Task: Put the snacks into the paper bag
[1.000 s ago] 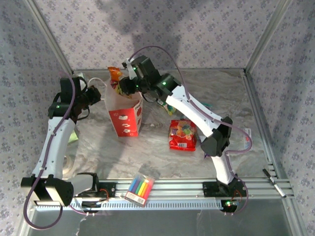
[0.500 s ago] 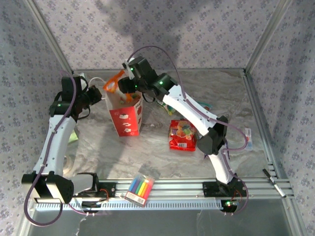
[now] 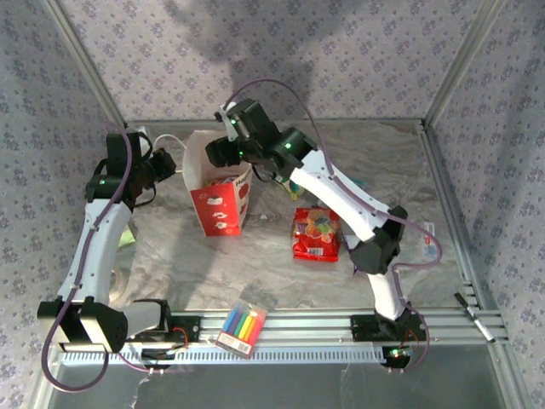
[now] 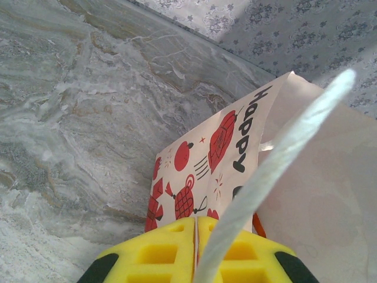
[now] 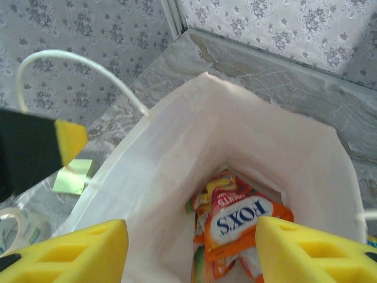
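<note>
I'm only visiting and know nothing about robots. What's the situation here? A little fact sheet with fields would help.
paper bag: upright, mouth open
left pincer: shut on the string handle
right pincer: open, above the bag's mouth, holding nothing
inside bag: orange packet atop others
on table: red packet right of the bag; marker box at the near edge

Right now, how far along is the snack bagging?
Done: an orange packet and others lie inside the paper bag. In hand: the left gripper holds the string handle; the right gripper hovers open and empty over the mouth. Left: at least the red packet on the table.
</note>
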`<action>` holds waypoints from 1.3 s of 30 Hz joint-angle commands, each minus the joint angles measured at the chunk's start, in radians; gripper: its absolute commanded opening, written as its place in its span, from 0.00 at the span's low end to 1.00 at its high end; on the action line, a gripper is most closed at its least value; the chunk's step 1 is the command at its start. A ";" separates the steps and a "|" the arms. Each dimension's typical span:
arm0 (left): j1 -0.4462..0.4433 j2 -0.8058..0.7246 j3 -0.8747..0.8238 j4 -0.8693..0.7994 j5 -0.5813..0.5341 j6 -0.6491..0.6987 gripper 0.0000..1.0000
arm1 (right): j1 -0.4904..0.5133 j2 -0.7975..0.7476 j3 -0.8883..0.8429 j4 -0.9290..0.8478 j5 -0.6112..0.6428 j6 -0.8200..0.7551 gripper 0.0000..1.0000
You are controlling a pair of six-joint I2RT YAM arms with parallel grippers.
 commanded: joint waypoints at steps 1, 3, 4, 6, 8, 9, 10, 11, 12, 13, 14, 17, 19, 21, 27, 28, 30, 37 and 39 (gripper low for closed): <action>0.009 -0.005 0.007 0.022 0.015 0.010 0.09 | 0.007 -0.146 -0.094 0.002 0.010 -0.035 0.62; 0.008 -0.005 0.006 0.021 0.014 0.010 0.08 | 0.006 -0.208 -0.175 0.027 0.017 -0.039 0.64; 0.008 -0.005 0.007 0.018 0.015 0.010 0.08 | 0.005 -0.244 -0.219 0.039 0.018 -0.045 0.65; 0.008 -0.006 0.008 0.016 0.015 0.012 0.08 | 0.005 -0.314 -0.294 0.062 0.014 -0.063 0.66; 0.008 -0.008 0.008 0.014 0.014 0.011 0.08 | 0.006 -0.367 -0.351 0.069 0.015 -0.081 0.69; 0.007 -0.010 0.009 0.014 0.014 0.011 0.08 | 0.005 -0.389 -0.378 0.069 0.024 -0.090 0.70; 0.008 -0.010 0.011 0.015 0.014 0.011 0.08 | 0.003 -0.410 -0.400 0.062 0.040 -0.093 0.71; 0.008 -0.012 0.013 0.013 0.017 0.010 0.08 | 0.004 -0.425 -0.417 0.055 0.065 -0.092 0.71; 0.008 -0.013 0.016 0.012 0.019 0.012 0.08 | 0.002 -0.443 -0.437 0.049 0.088 -0.087 0.72; 0.007 -0.013 0.018 0.008 0.020 0.012 0.08 | -0.001 -0.463 -0.459 0.044 0.108 -0.083 0.72; 0.008 -0.015 0.020 0.006 0.020 0.014 0.08 | -0.006 -0.479 -0.483 0.044 0.115 -0.079 0.72; 0.008 -0.012 0.028 -0.002 0.021 0.016 0.08 | -0.017 -0.531 -0.554 0.052 0.137 -0.057 0.74; 0.008 -0.013 0.029 -0.005 0.024 0.017 0.08 | -0.030 -0.564 -0.597 0.060 0.139 -0.041 0.75; 0.008 -0.014 0.029 -0.007 0.024 0.017 0.08 | -0.038 -0.584 -0.627 0.059 0.145 -0.029 0.76; 0.008 -0.016 0.030 -0.014 0.021 0.015 0.08 | -0.048 -0.633 -0.684 0.026 0.161 -0.007 0.78; 0.008 -0.016 0.033 -0.018 0.022 0.017 0.08 | -0.048 -0.644 -0.701 0.027 0.165 -0.002 0.78; 0.008 -0.017 0.036 -0.028 0.018 0.019 0.08 | -0.050 -0.666 -0.736 0.034 0.175 0.012 0.78; 0.009 -0.023 0.044 -0.050 -0.003 0.023 0.08 | -0.063 -0.746 -0.845 0.017 0.217 0.037 0.79; 0.007 -0.025 0.046 -0.050 -0.006 0.023 0.08 | -0.069 -0.767 -0.873 0.014 0.223 0.044 0.80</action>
